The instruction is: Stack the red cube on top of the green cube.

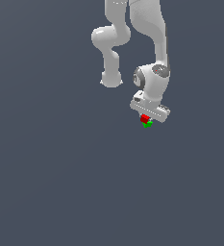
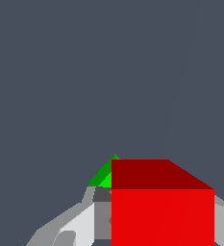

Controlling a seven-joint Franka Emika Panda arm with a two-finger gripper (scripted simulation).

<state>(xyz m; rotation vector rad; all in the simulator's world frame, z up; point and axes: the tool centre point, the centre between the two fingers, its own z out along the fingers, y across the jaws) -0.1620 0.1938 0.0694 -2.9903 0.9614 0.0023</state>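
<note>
Placement step. Gripper [image 1: 145, 117] fingers clamp the red cube [image 1: 144, 117], which sits above the green cube [image 1: 147, 124] but off to one side, apparently touching; the green cube peeks out at the red's five o'clock in the exterior view. Next move likely: correct alignment, release, lift straight up.

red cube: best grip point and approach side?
Grip the red cube on two opposite flat side faces, coming from above. The gripper already sits over it that way; the green cube lies below, so lower approaches look blocked.
</note>
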